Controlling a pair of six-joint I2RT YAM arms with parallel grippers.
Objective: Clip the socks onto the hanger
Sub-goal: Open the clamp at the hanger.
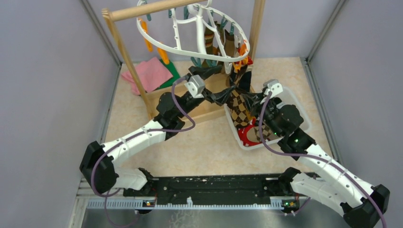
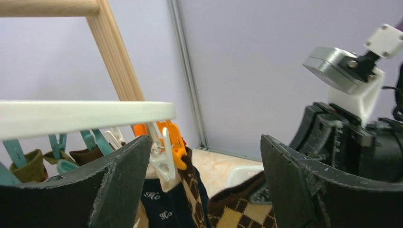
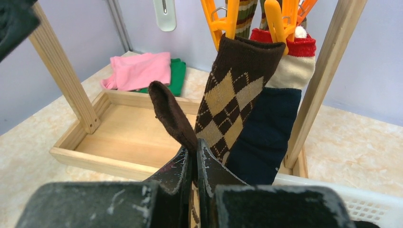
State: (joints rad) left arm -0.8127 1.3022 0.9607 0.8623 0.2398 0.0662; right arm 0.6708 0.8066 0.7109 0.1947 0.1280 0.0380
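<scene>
right claw [image 3: 195, 153]: mine, pinched tight on the brown end of the held argyle sock [image 3: 173, 114]; that flap stands up above my fingertips.
left claw [image 2: 204, 145]: spread wide, gripping nothing; it sits just under the hanger rim, with clips and sock tops showing in the gap.
hanger [image 2: 71, 118]: white oval frame hung from the wooden rack [image 1: 142, 10] at the far end of the surface [image 1: 204, 147]; orange and teal clips dangle from it.
held argyle sock, top view: its diamond pattern runs from between my two claws down toward the white basket [image 1: 304, 124].
clipped argyle sock [image 3: 228, 99]: cuff caught in an orange clip [image 3: 223, 21], hanging straight, just beyond my right claw.
navy sock [image 3: 266, 128]: red cuff, cream band, navy body; held by a second orange clip [image 3: 275, 16], touching the clipped argyle sock on that sock's right.
olive-green sock [image 2: 31, 164]: ribbed, hanging among the teal clips [image 2: 58, 142] at the left of my left wrist view.
red-and-white sock [image 1: 247, 135]: lying in the white basket.
white basket, position: on the surface to the right of the rack, under my right arm.
rack tray [image 3: 128, 137]: shallow wooden tray between the rack's posts.
pink cloth [image 3: 138, 71]: folded, lying against the green cloth [image 3: 178, 76], on the surface beyond the tray.
</scene>
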